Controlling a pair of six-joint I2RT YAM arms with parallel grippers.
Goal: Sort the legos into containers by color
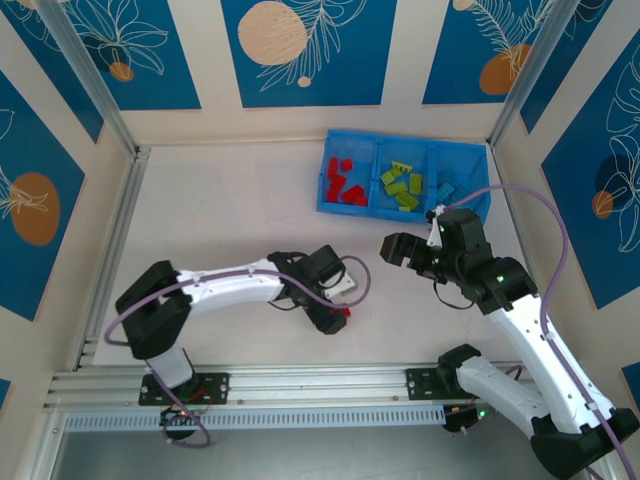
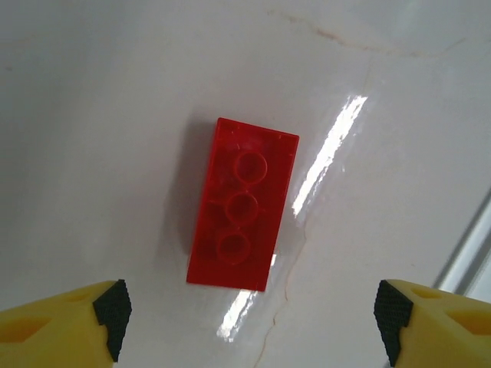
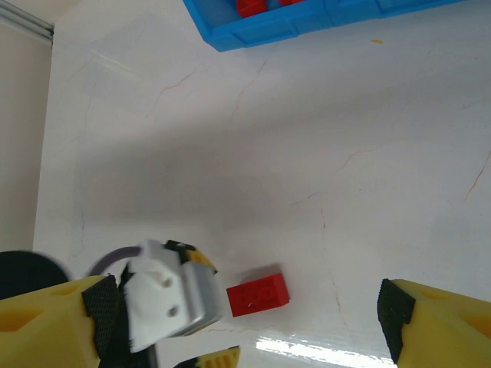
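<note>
While the left jaws hang spread wide and empty just over the worktop (image 2: 92, 115), the only lego I can see outside the bin, a red brick (image 2: 242, 204), lies flat on the bare surface. It sits between the lines of the two black pads (image 2: 112, 310) but mostly ahead of them, touching neither. Hollow side up, by the look of the three round tubes. Its long axis is a little askew to the closing line. Main worry: if the jaws close from this spot they would catch only the near end, and the skew means one pad meets a corner first. On this glossy surface the brick could swivel or skate out instead of being held. A short reach forward and a slight wrist twist look needed first. Pressing down too far is the other hazard; the pad tips could scrape the worktop. From above, the blue bin (image 1: 372, 209) stands well apart at the back, with red legos (image 1: 345, 185) in its left compartment, green ones (image 1: 403, 185) in the middle and light blue ones (image 1: 447, 188) on the right. The right jaws, also spread with nothing in them, hover between brick and bin, near the bin's front wall. That right arm (image 1: 520, 310) sits just beside the likely carry path, so a clash of arms is possible. A thin grip could also let the brick drop short, or over the divider among the green ones.
</note>
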